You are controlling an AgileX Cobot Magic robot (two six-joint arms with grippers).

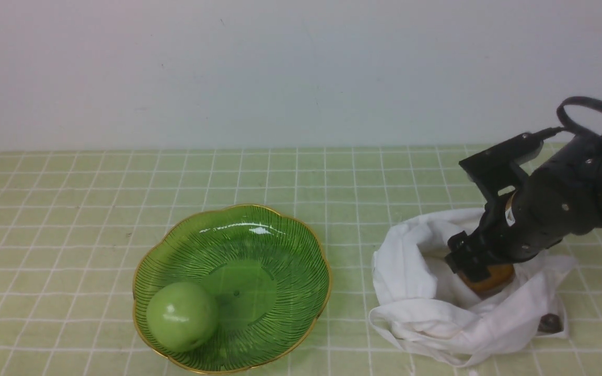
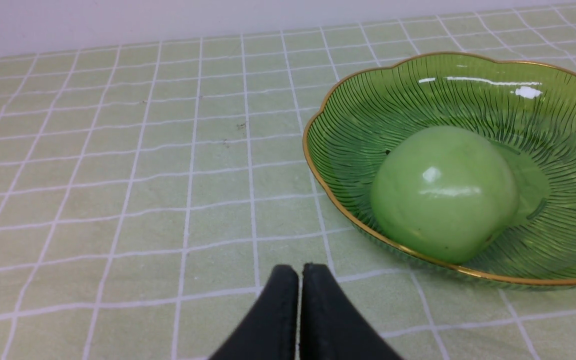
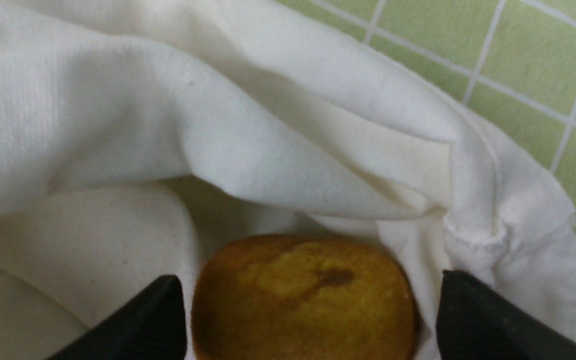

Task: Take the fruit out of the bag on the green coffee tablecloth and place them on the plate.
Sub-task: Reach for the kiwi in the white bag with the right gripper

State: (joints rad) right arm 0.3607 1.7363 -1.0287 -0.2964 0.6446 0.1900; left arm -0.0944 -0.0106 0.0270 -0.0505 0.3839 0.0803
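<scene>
The white bag (image 1: 421,282) lies on the green checked tablecloth (image 1: 71,209) at the right, its mouth open. The brownish-yellow fruit (image 1: 491,277) sits inside it. My right gripper (image 1: 476,269) reaches into the bag's mouth. In the right wrist view it (image 3: 310,277) is open, with one finger on each side of the fruit (image 3: 303,300) and small gaps to it, among folds of the bag (image 3: 218,125). The green glass plate (image 1: 259,245) stands left of the bag. My left gripper (image 2: 298,270) is shut and empty above the cloth beside the plate (image 2: 468,95); it is out of the front view.
A glossy green apple (image 1: 182,316) lies in the plate's near-left part and also shows in the left wrist view (image 2: 443,192). The bag's small dark tag (image 1: 549,322) is at its near-right corner. A pale wall stands behind the table.
</scene>
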